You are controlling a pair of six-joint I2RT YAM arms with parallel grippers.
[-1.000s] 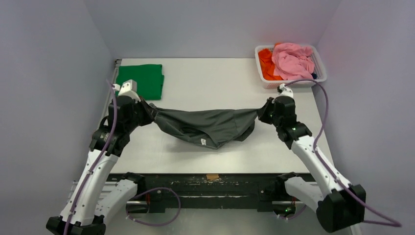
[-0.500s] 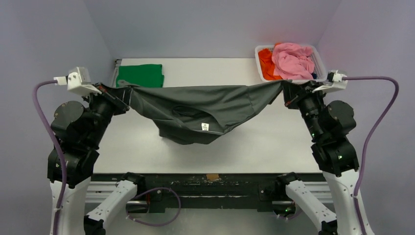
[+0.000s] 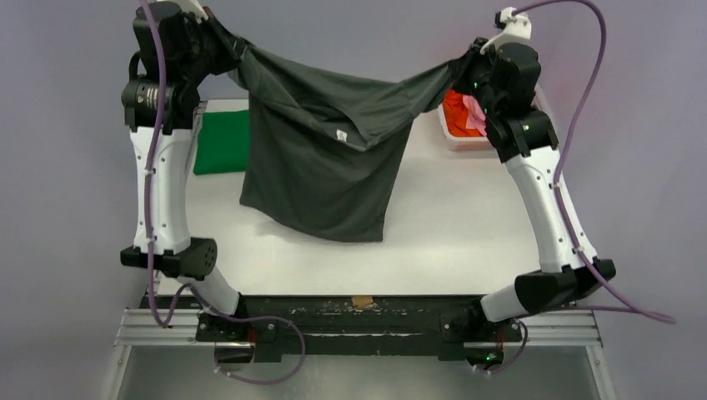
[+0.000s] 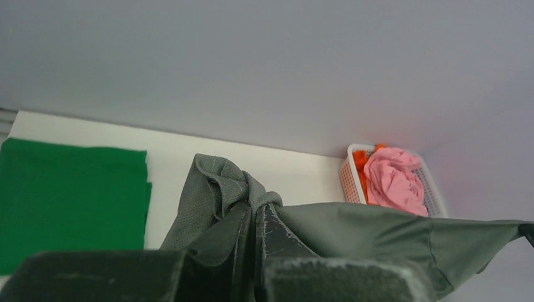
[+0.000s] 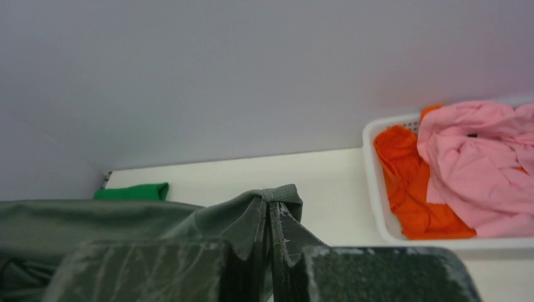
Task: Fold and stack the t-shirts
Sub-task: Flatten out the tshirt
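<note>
The dark charcoal-grey t-shirt (image 3: 321, 158) hangs spread in the air between my two grippers, high above the table, its lower hem just above the surface. My left gripper (image 3: 218, 40) is shut on the shirt's left top corner, seen bunched at the jaws in the left wrist view (image 4: 253, 207). My right gripper (image 3: 461, 71) is shut on the right top corner, also seen in the right wrist view (image 5: 269, 207). The green t-shirt (image 3: 223, 142) lies folded flat at the table's back left, partly hidden by the hanging shirt; it also shows in the left wrist view (image 4: 69, 195).
A white mesh basket (image 5: 378, 182) with orange and pink clothes stands at the back right, mostly hidden behind the right arm in the top view (image 3: 463, 133). The white table (image 3: 450, 225) lies below the shirt. Grey walls close in on three sides.
Both arms have risen sharply, lifting the grey shirt from low over the table to high in the air. The shirt now hangs down full length instead of sagging in a bundle.
</note>
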